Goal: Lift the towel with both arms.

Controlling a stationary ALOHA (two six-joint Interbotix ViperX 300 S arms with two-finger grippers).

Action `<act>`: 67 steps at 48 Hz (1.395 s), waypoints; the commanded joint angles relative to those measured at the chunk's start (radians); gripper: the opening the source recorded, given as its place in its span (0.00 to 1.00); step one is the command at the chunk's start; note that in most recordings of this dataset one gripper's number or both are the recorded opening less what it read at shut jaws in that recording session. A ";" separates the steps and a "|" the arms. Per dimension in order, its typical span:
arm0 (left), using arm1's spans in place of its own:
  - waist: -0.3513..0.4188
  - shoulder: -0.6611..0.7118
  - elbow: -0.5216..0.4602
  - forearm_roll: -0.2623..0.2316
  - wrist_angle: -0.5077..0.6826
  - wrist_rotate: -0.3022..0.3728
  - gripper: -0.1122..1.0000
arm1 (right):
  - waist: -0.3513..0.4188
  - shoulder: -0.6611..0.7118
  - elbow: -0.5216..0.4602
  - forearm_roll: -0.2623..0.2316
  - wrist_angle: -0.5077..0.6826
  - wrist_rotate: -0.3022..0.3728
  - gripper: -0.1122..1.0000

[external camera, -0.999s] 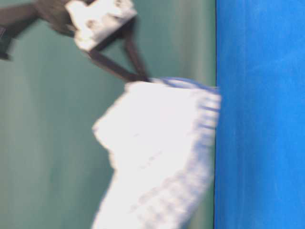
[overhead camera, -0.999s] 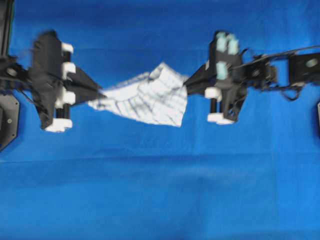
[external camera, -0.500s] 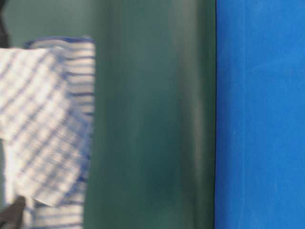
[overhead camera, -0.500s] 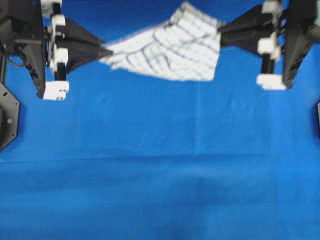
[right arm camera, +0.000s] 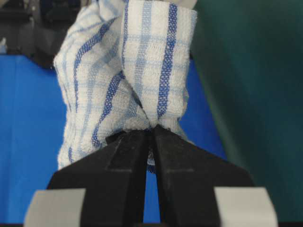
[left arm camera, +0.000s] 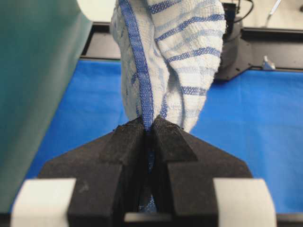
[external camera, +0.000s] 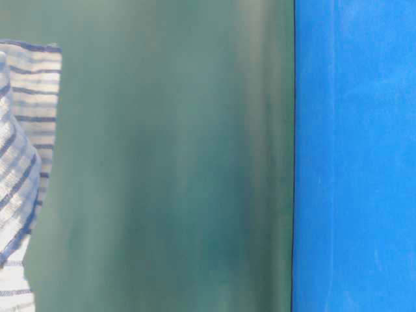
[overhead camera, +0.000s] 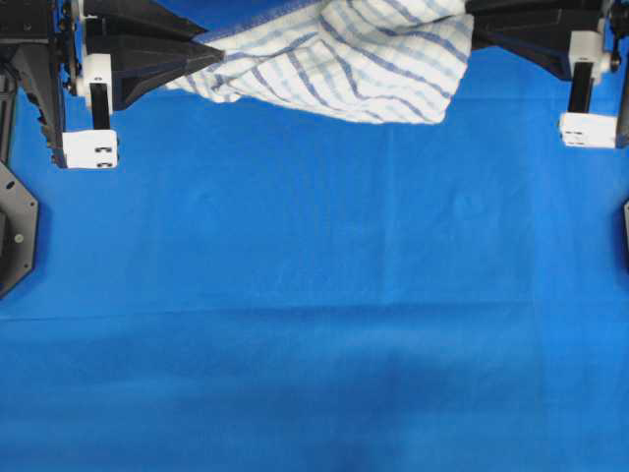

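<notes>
The towel (overhead camera: pixel 334 59), white with thin blue and grey stripes, hangs stretched between my two arms at the top of the overhead view, off the blue table cover (overhead camera: pixel 314 295). My left gripper (overhead camera: pixel 218 51) is shut on the towel's left end. The right gripper (overhead camera: pixel 472 28) is shut on its right end. In the left wrist view the black fingertips (left arm camera: pixel 147 124) pinch the blue hem of the towel (left arm camera: pixel 170 56). The right wrist view shows the fingertips (right arm camera: pixel 151 130) pinching a bunched corner of the towel (right arm camera: pixel 128 71). At table level only the towel's edge (external camera: pixel 23 162) shows, far from the cover (external camera: pixel 354 156).
The blue table cover fills the workspace beneath the towel. Black arm base plates sit at the left edge (overhead camera: pixel 15 226) and right edge (overhead camera: pixel 625 231). A green backdrop (external camera: pixel 162 156) stands behind the table.
Both arms have risen with the towel, which has pulled away from the cover and spread wider between them. In the overhead view they have shifted towards the top edge.
</notes>
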 commanded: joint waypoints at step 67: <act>-0.109 0.040 0.233 0.000 -0.020 -0.008 0.94 | 0.058 0.135 0.261 0.000 -0.225 0.101 0.68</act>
